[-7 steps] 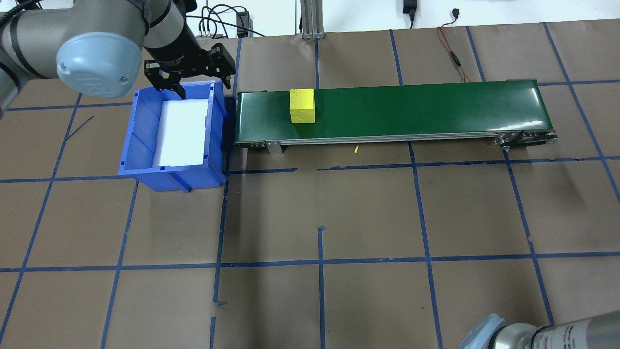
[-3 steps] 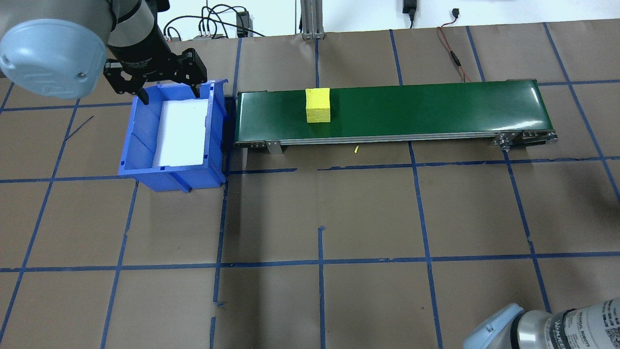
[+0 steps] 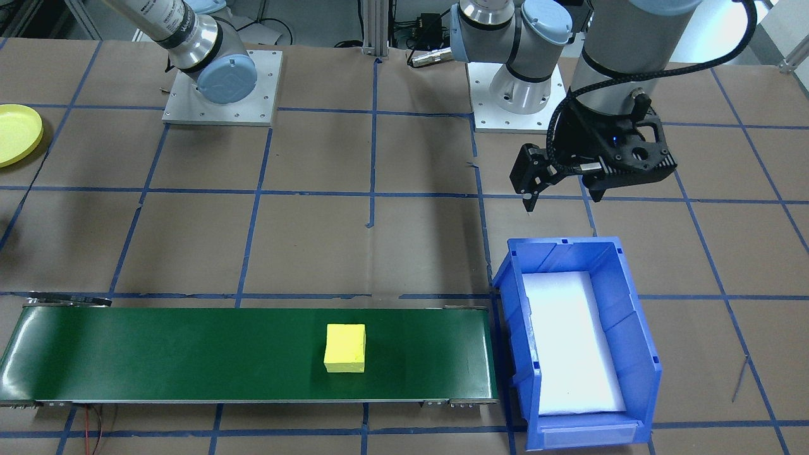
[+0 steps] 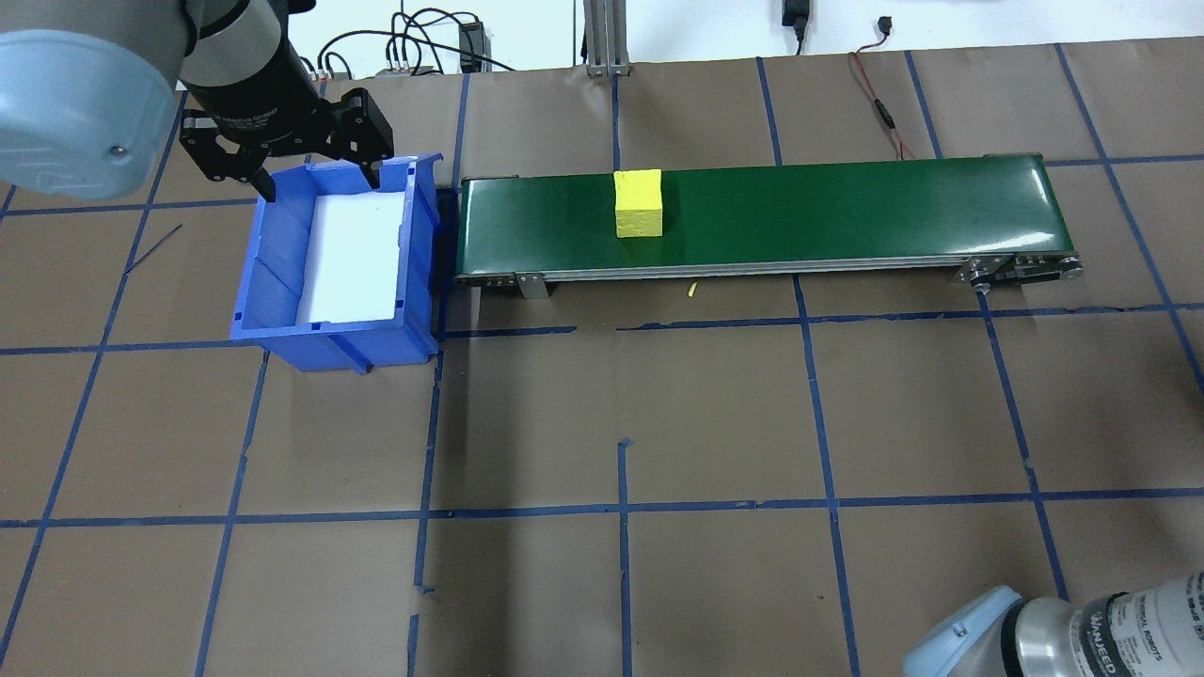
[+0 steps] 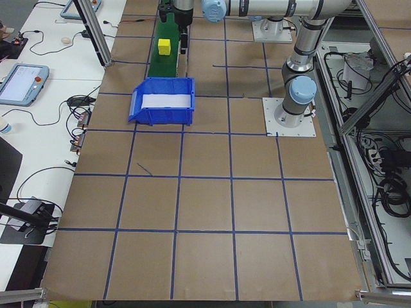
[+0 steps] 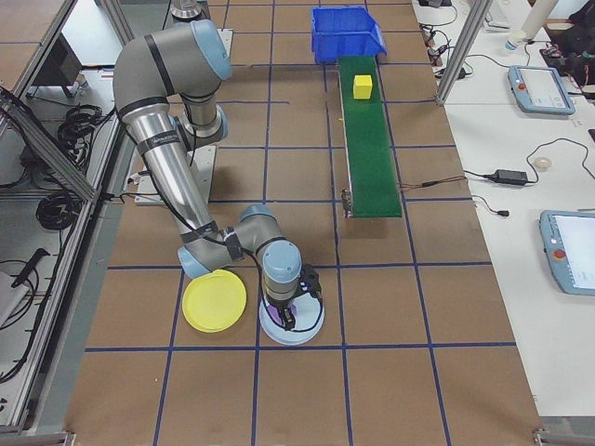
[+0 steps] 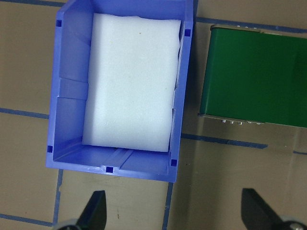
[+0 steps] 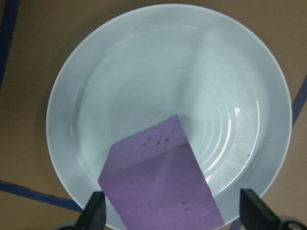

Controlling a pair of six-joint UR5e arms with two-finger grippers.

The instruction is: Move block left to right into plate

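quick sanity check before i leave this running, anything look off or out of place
One oddity: the right gripper hangs over a pale blue plate holding a purple block, while the lime-yellow plate beside it sits bare. The yellow block sits squarely on the belt.

A robotics lab: two grey arms bolted to steel base plates (image 3: 221, 85) on a table (image 4: 715, 414) covered in brown paper gridded with blue tape, flanked by aluminium framing (image 6: 56, 149), loose cables (image 5: 385, 167) and teach pendants (image 6: 572, 251) on white side benches.
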